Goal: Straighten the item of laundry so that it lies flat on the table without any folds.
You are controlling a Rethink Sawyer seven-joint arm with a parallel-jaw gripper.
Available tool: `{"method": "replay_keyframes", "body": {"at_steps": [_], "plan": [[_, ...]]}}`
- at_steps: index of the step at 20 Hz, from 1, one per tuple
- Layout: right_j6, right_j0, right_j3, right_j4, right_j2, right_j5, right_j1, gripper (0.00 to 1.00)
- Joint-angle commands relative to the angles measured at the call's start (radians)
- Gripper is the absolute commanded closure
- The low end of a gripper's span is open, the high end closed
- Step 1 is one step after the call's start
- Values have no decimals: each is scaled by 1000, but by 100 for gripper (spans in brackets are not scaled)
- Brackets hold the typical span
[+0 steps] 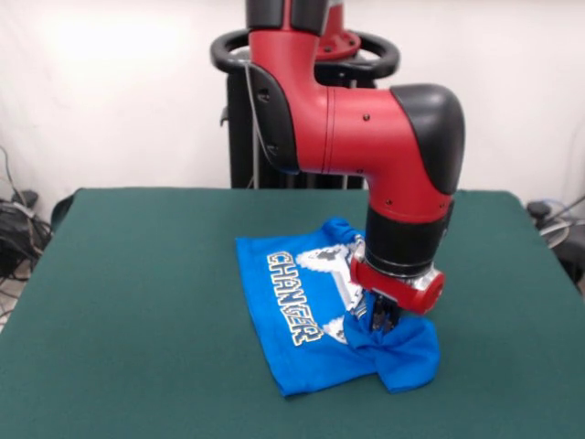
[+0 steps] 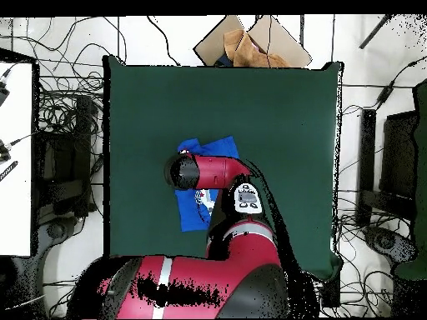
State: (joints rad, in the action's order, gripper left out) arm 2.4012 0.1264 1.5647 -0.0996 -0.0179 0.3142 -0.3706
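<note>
The item of laundry point(image 1: 292, 338), a bright blue T-shirt with "CHANGER" lettering facing up, lies rumpled near the middle of the green table point(image 1: 137, 302). My gripper point(image 1: 379, 320) reaches straight down onto its right part. Blue cloth is gathered up around the tips, so it looks shut on the fabric. A folded-over sleeve point(image 1: 411, 361) lies bunched just below the gripper. In the overhead view the arm's wrist point(image 2: 196, 172) covers most of the shirt point(image 2: 213, 148) and hides the gripper. Only blue parts and some of the white print show on the table point(image 2: 275, 125).
A brown cardboard piece point(image 2: 250, 46) lies past the table's far edge in the overhead view. Cables point(image 2: 58, 117) and dark equipment point(image 2: 400, 158) crowd the floor on both sides. A white surface point(image 2: 17, 167) stands at the left.
</note>
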Motion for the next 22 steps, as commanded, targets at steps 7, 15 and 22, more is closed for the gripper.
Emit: {"method": "replay_keyframes", "body": {"at_steps": [7, 15, 22], "plan": [[18, 18, 86, -45, -61, -19, 88, 100], [20, 11, 106, -44, -51, 6, 58, 100], [61, -40, 95, -28, -22, 10, 66, 100]]}}
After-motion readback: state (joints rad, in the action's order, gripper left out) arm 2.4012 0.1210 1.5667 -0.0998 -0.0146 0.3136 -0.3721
